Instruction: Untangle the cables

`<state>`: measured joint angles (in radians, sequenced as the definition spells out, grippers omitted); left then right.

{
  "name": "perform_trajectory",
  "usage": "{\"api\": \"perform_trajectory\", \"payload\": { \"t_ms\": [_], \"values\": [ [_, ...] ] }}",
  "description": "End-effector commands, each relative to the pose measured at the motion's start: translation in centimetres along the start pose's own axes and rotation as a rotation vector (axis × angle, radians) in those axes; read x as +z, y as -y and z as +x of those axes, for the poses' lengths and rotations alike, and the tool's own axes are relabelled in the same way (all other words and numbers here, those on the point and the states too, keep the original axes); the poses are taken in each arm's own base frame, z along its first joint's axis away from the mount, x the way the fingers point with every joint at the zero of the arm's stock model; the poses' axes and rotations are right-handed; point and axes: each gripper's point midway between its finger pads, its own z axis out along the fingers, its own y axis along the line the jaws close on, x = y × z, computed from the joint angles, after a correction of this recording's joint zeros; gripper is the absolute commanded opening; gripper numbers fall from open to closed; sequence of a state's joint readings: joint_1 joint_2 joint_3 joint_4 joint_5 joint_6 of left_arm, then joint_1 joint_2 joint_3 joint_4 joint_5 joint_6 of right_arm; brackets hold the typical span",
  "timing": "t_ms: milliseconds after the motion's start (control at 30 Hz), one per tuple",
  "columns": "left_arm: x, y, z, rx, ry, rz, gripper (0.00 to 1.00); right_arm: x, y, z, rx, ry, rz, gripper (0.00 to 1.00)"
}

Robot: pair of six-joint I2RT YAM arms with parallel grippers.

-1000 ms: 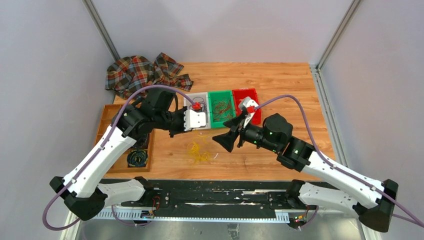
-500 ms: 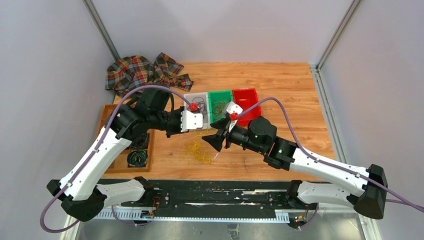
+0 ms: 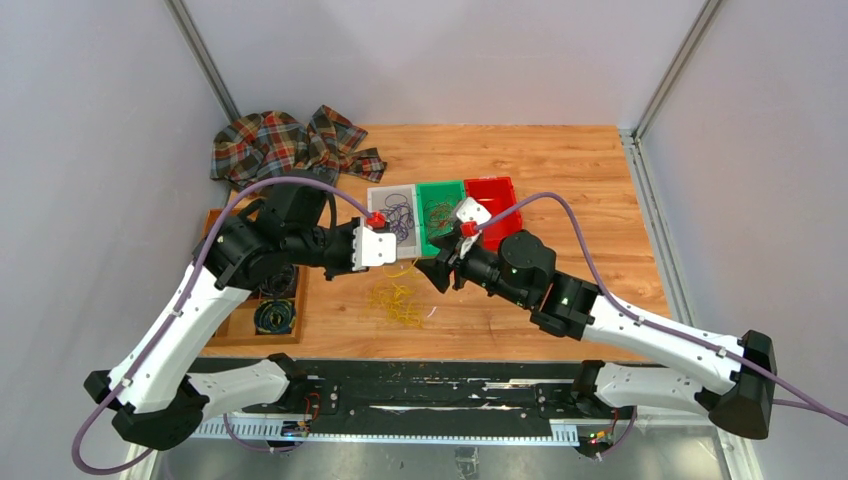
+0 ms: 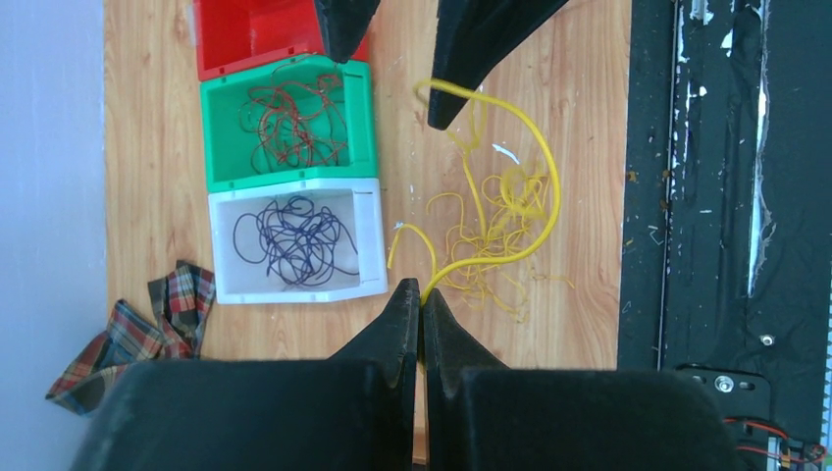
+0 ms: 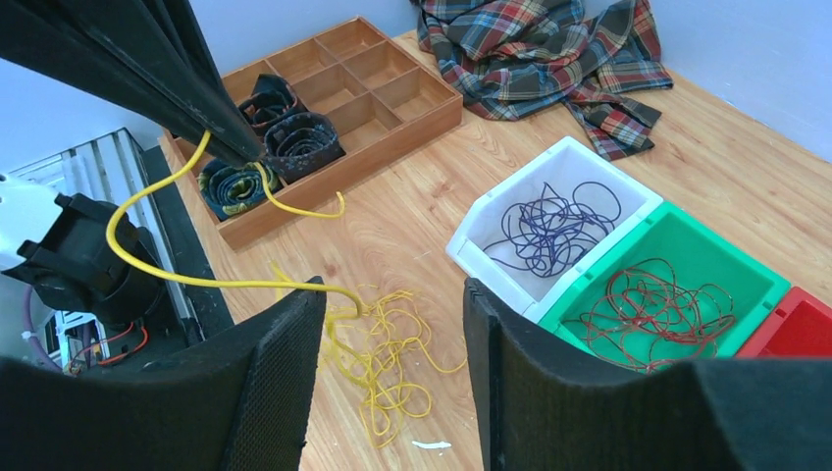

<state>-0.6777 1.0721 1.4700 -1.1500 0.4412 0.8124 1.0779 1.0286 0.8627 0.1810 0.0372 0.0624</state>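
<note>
A loose tangle of yellow cables lies on the wooden table in front of the bins. Purple cables fill the white bin, and red-brown cables lie in the green bin. My left gripper is shut on one thick yellow strand, which arcs up to my right gripper. The right gripper is open above the yellow pile. The strand rests against the tip of one of its fingers.
A red bin sits right of the green one. A compartmented wooden tray with dark rolled-up cloths stands at the left, a plaid cloth behind it. The black rail runs along the near edge.
My right gripper has swung left toward the left gripper and its jaws have narrowed. The left gripper has drawn back slightly to the left with the yellow strand, uncovering more of the white bin.
</note>
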Motion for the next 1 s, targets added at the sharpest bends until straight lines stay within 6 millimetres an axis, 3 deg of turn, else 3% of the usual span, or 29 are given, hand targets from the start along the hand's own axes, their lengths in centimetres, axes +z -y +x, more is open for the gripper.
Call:
{"api": "perform_trajectory", "payload": {
  "t_ms": [0,100,233,500,633,733,833,900,967],
  "values": [
    [-0.6,0.1,-0.8,0.015,0.026,-0.003,0.00,0.4,-0.1,-1.8,-0.040,0.008,0.005,0.51],
    [-0.5,0.0,-0.2,0.030,0.003,-0.011,0.00,0.2,-0.2,-1.7,-0.077,-0.019,-0.008,0.46],
    [-0.3,-0.2,0.5,0.048,-0.027,-0.019,0.01,-1.1,-2.3,-1.4,-0.146,-0.066,-0.152,0.46],
    [0.1,0.3,-0.7,0.003,0.027,0.025,0.00,-0.8,-4.8,-2.0,-0.225,-0.086,-0.316,0.50],
    [-0.1,0.8,-1.6,-0.025,0.064,0.045,0.00,0.1,-5.8,-2.2,-0.205,-0.086,-0.366,0.40],
    [-0.2,0.9,-1.9,-0.049,0.076,0.049,0.01,0.6,-5.9,-2.5,-0.161,-0.081,-0.357,0.17],
    [-0.4,0.9,-1.9,-0.044,0.074,0.043,0.01,0.3,-4.8,-3.0,-0.158,-0.060,-0.294,0.03],
    [-0.2,0.8,-1.4,-0.043,0.059,0.038,0.04,-0.1,-3.8,-3.0,-0.155,-0.053,-0.242,0.01],
    [0.1,0.6,-0.9,-0.053,0.033,0.031,0.15,-0.5,-2.9,-2.9,-0.129,-0.053,-0.208,0.01]
  ]
}}
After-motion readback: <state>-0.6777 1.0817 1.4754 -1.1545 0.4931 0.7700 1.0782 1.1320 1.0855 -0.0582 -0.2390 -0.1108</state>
